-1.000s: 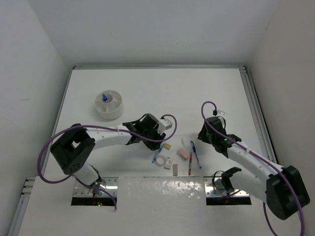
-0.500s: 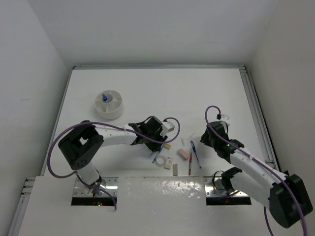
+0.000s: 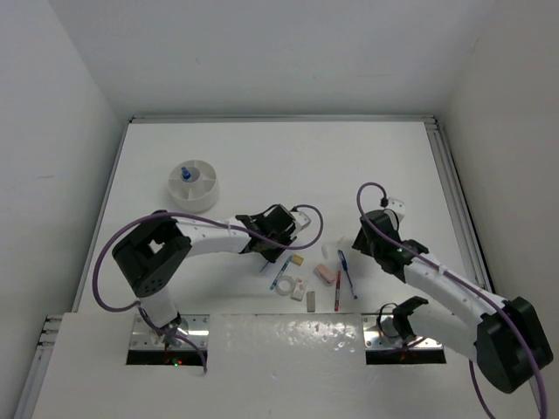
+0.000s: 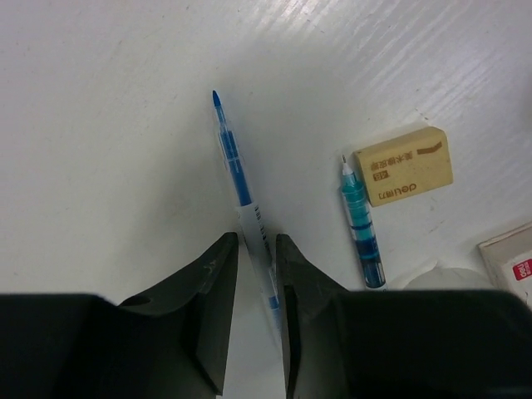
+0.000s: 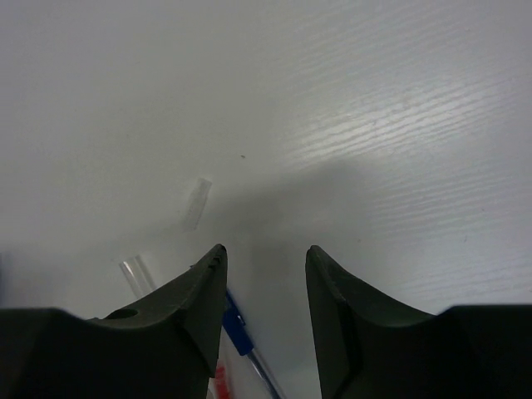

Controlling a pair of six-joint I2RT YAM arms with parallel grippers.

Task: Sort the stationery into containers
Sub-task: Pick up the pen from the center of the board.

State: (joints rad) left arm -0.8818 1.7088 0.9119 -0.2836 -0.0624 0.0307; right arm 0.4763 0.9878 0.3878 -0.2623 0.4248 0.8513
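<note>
Sorting is barely under way: only the blue-capped bottle stands in the white tub, well apart from the rest. The red pen, pink eraser, tan block and tape ring lie on the desk. The left tool straddles a blue pen, jaws narrowly apart and not visibly pinching it. The right tool hangs spread and empty.

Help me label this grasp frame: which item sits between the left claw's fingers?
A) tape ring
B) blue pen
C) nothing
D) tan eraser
B: in the left wrist view the blue pen runs between the fingers of the left claw, the tan eraser lying apart beside it.
</note>
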